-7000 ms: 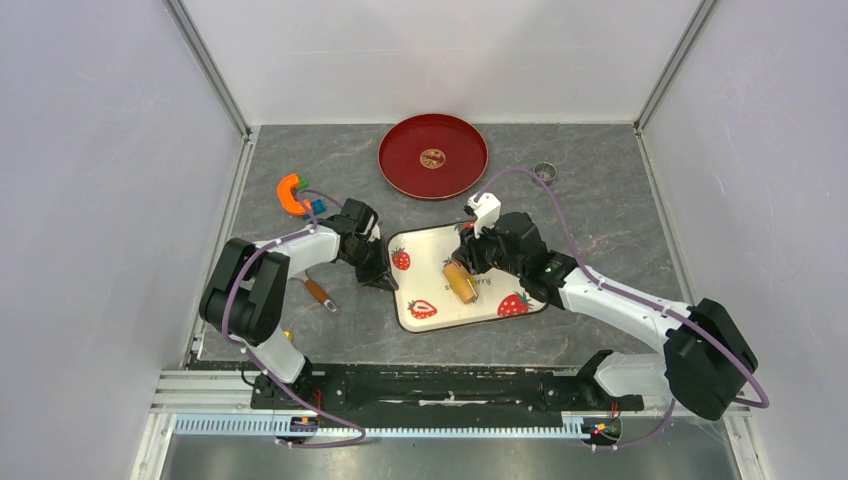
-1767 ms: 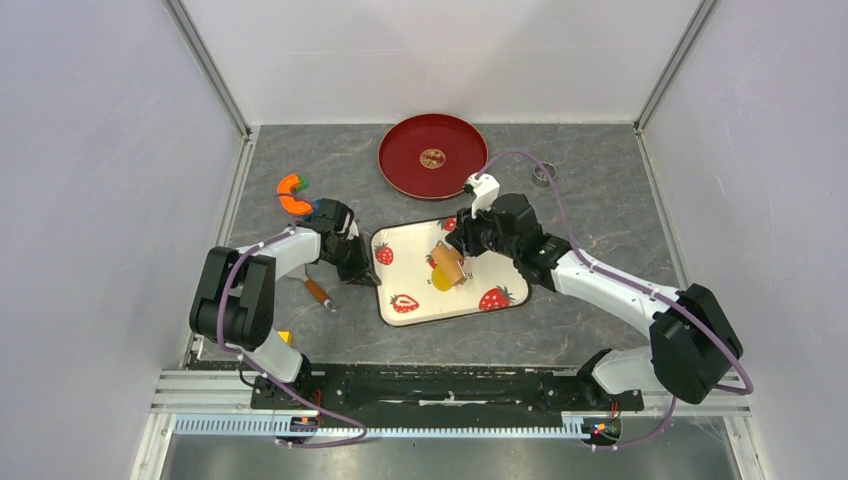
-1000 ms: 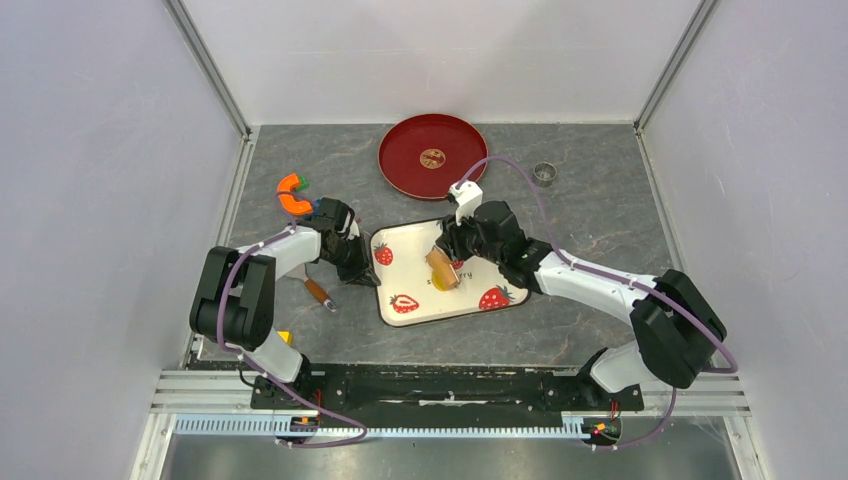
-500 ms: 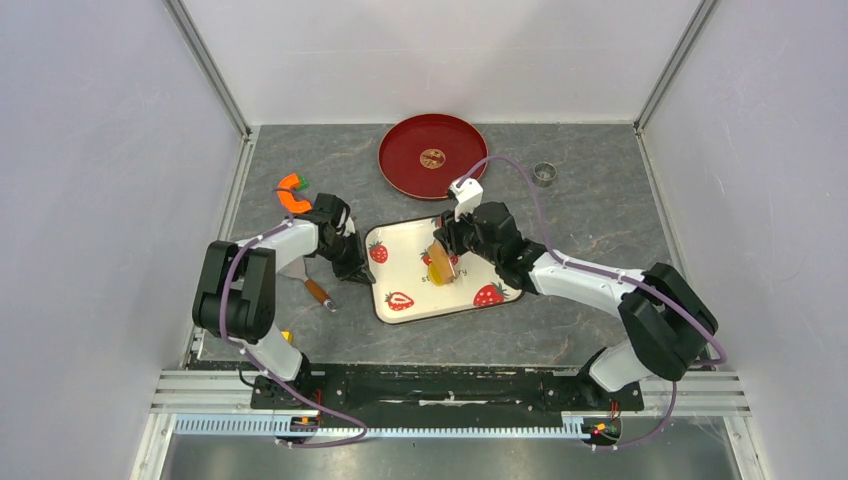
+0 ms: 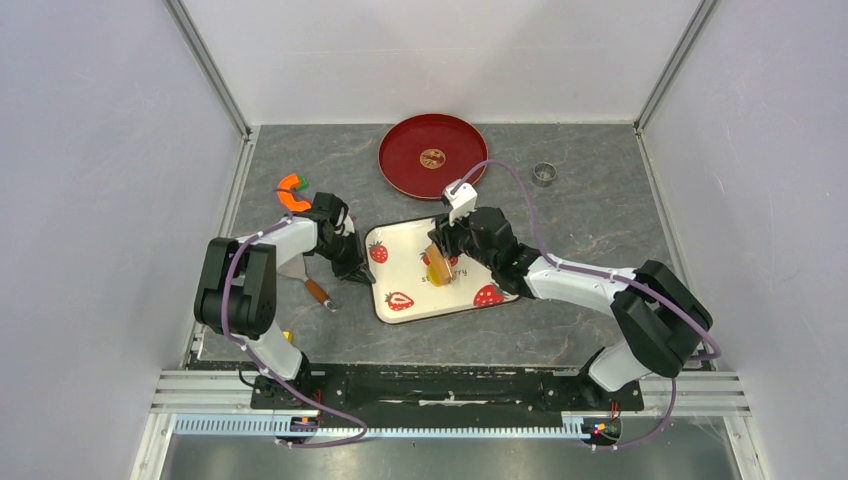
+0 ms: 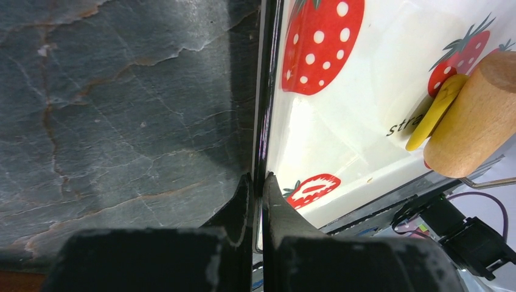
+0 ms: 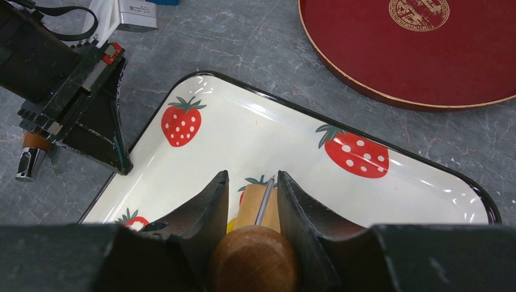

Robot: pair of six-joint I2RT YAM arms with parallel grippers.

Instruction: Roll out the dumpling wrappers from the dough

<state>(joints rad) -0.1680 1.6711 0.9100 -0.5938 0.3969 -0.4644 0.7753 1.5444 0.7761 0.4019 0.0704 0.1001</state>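
1. Left fingers (image 6: 243, 201) were clamped on the left rim of the tray (image 6: 341, 128), one finger inside the rim and one outside.
2. Right fingers (image 7: 220, 185) were closed around the handle of the rolling pin (image 6: 477, 118), with the roller down over the middle of the tray.
3. Dough (image 6: 433, 111) was yellow and small, mid-tray, touching the roller's side. In the left wrist view it seemed to curl up against the wood rather than lie flat, but I couldn't be sure.
4. Risk: sticking. If the dough clung to the roller, the next stroke would likely wrap or fold it, or tear it, instead of spreading a round wrapper.
5. Risk: uneven thickness. The pin was held by one handle only, so any tilt would press one end harder and give a wedge. Too much downward force could thin it to a hole.
6. Risk: tray slip. The hold was a thin pinch on a glossy rim. A hard push could pull the rim free or pivot the tray on the surface (image 5: 600, 220). It could then skid toward the red plate (image 5: 433, 155) beyond the tray's far edge, or onto the wooden-handled tool (image 5: 315, 292) just off the tray's left side.
7. Risk: collision. Both wrists were crowded at the tray, so a stroke run far toward the tray's left rim could bump the clamping fingers.
8. Risk: the dough rolling off the tray centre onto the raised rim, where it can't flatten.
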